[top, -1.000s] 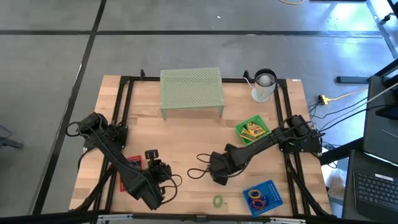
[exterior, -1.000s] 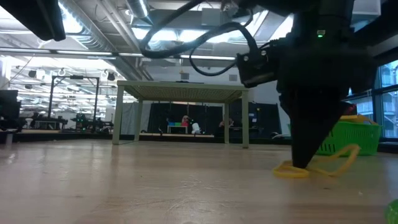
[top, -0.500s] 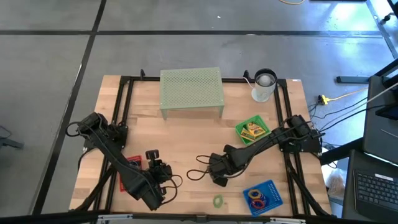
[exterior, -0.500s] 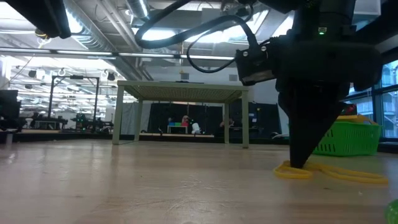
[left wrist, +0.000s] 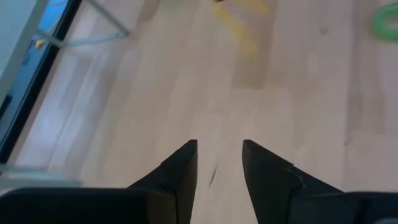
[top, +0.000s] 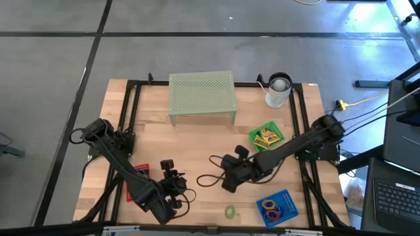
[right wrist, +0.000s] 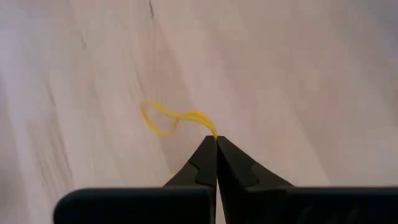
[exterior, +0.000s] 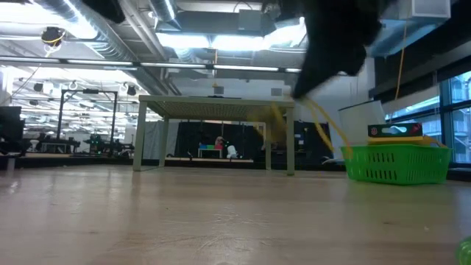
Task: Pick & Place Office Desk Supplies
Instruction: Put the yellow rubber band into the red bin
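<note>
Pinched shut at the very tips, the right gripper holds a thin yellow rubber band, which dangles in a loose loop clear of the wooden desk — the catch looks slight, on one strand only. In the overhead view this gripper hangs over the middle of the desk, toward its front edge. The green tray sits further back on the right and the blue tray, already holding coloured rings, at the front right corner. To finish well, the arm should travel slowly and level, keep the band from swinging, and release only once the loop hangs inside a tray's walls. The left gripper — fingers parted, holding nothing — waits near the front left.
</note>
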{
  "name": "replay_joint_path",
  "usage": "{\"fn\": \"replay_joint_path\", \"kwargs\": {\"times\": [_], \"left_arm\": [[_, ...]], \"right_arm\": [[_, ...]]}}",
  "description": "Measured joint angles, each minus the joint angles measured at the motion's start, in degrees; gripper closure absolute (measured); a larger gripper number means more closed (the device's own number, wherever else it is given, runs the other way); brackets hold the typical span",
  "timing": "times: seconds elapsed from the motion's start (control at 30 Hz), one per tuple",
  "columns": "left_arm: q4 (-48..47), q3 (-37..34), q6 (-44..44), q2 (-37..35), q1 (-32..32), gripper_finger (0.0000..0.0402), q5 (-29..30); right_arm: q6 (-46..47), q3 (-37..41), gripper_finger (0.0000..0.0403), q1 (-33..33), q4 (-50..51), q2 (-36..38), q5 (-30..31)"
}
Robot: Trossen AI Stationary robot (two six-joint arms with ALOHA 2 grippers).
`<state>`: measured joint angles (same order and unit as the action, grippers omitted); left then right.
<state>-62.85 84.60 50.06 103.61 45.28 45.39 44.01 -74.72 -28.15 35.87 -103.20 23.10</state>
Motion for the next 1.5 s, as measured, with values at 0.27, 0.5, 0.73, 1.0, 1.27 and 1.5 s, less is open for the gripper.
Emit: {"fn": "replay_joint_path", "kwargs": {"times": [0.27, 0.5, 0.73, 1.0, 1.27, 1.5], "left_arm": [[10.6, 0.0, -7.4, 0.0, 0.0, 0.0252, 0.0], [20.0, 0.0, -15.3, 0.0, 0.0, 0.0218, 5.8], [25.9, 0.0, -18.4, 0.0, -0.6, 0.0204, 15.0], [32.0, 0.0, -18.4, 0.0, -4.6, 0.0207, 14.4], [32.0, 0.0, -15.0, 0.0, -8.6, 0.0210, 12.4], [31.8, 0.0, -15.4, 0.0, -9.5, 0.0268, 12.4]], "right_arm": [[-8.8, -0.1, 0.0402, -3.2, -13.1, 5.7, 12.1], [-17.8, -0.1, 0.0403, -5.0, -21.8, 6.3, 12.6], [-20.9, -0.1, 0.0403, -6.1, -22.4, 6.1, 15.1], [-26.8, -0.1, 0.0403, -6.6, -22.5, 6.1, 19.3], [-31.8, -0.1, 0.0403, -6.6, -22.5, 6.1, 21.2], [-32.5, -0.2, 0.0403, -6.6, -22.5, 6.1, 21.1]]}}
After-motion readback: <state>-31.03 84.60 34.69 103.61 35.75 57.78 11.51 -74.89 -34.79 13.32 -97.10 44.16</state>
